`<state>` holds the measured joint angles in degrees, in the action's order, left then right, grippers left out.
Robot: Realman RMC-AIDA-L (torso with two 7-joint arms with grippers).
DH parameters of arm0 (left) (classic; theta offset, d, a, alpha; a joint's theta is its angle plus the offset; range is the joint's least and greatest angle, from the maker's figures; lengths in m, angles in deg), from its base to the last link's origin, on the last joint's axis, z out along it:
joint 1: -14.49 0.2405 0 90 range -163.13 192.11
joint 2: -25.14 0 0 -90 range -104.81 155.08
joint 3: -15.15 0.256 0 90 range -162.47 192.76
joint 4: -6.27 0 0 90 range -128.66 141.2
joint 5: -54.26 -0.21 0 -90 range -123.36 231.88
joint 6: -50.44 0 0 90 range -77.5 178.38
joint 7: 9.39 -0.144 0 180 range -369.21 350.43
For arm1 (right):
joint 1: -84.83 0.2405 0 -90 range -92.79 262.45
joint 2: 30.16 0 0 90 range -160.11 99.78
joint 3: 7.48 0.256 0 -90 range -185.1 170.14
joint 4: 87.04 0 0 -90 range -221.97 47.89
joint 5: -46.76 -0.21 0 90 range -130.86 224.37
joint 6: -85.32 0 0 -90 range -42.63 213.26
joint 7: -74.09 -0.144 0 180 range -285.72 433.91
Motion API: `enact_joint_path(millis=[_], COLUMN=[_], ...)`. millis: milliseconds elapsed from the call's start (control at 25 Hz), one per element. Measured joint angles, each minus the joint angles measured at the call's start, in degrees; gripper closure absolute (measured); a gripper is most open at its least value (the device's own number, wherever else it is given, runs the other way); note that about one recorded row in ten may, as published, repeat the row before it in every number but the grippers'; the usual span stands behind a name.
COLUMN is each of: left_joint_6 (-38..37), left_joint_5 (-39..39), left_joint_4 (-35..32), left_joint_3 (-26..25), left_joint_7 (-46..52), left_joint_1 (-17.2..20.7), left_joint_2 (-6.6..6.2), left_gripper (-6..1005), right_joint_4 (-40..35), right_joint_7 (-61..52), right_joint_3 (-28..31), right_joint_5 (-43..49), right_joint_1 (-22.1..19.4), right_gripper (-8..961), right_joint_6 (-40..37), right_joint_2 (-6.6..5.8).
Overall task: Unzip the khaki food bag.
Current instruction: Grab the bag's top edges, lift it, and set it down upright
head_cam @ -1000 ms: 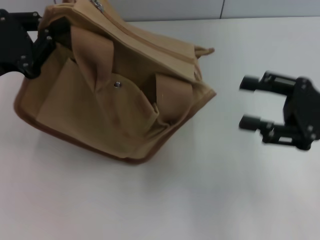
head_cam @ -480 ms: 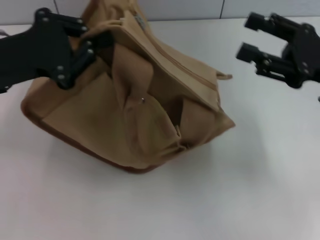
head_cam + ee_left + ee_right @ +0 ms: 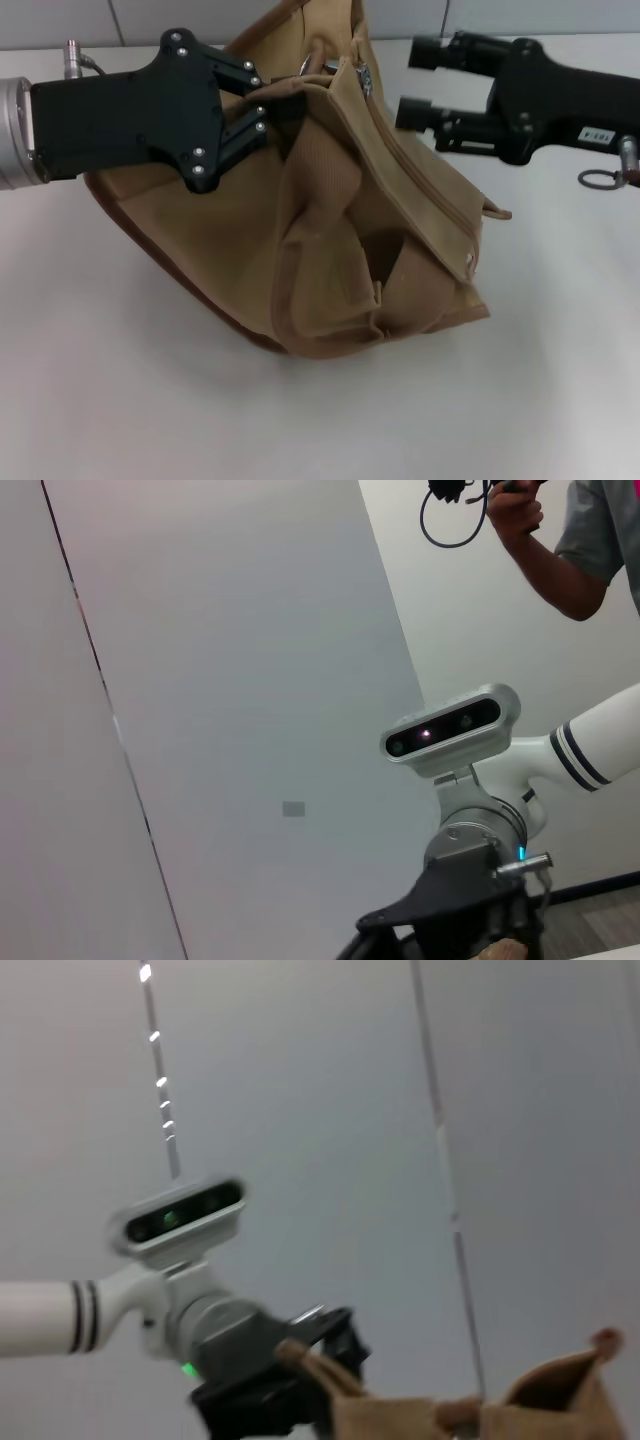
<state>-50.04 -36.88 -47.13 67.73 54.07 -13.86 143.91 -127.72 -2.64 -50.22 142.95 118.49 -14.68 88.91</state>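
Note:
The khaki food bag (image 3: pixel 330 240) lies tilted on the white table (image 3: pixel 150 400) in the head view, with its zipped top facing right. Its silver zipper pull (image 3: pixel 364 76) sits at the far upper end. My left gripper (image 3: pixel 268 108) is shut on the bag's top edge at the left and holds that side up. My right gripper (image 3: pixel 418 82) is open, just right of the zipper pull and apart from the bag. The right wrist view shows the bag's top edge (image 3: pixel 540 1400) with the left arm (image 3: pixel 250 1350) behind it.
A small loop of dark cable hangs under the right arm. A grey wall (image 3: pixel 60 20) runs behind the table's far edge. In the left wrist view a person's arm (image 3: pixel 560 540) holds a cable above the right arm's wrist camera (image 3: pixel 445 730).
My left gripper has moved right and pulled the bag with it, tipping it more upright. My right gripper has moved left, close to the zipper pull.

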Motion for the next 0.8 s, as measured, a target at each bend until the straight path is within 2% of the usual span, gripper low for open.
enact_joint_path(millis=[280, 560, 800], left_joint_6=[0.01, 3.03, 6.05], left_joint_5=[0.49, 3.19, 3.52], left_joint_4=[-4.48, -7.87, -8.44], left_joint_3=[1.37, 7.27, 10.65], left_joint_7=[1.88, 2.36, 2.26], left_joint_1=[1.09, 3.07, 3.53], left_joint_2=[0.11, 0.18, 0.17], left_gripper=[966, 965, 964], right_joint_4=[-2.30, -2.13, -2.11], right_joint_7=[-1.68, -3.60, -4.12], right_joint_3=[-1.36, -2.07, -7.42], right_joint_5=[-1.24, -1.26, -1.35], right_joint_1=[-0.45, 2.15, 2.64], right_gripper=[275, 301, 356], right_joint_6=[-0.80, -0.16, 3.61], right_joint_2=[0.20, 0.20, 0.31])
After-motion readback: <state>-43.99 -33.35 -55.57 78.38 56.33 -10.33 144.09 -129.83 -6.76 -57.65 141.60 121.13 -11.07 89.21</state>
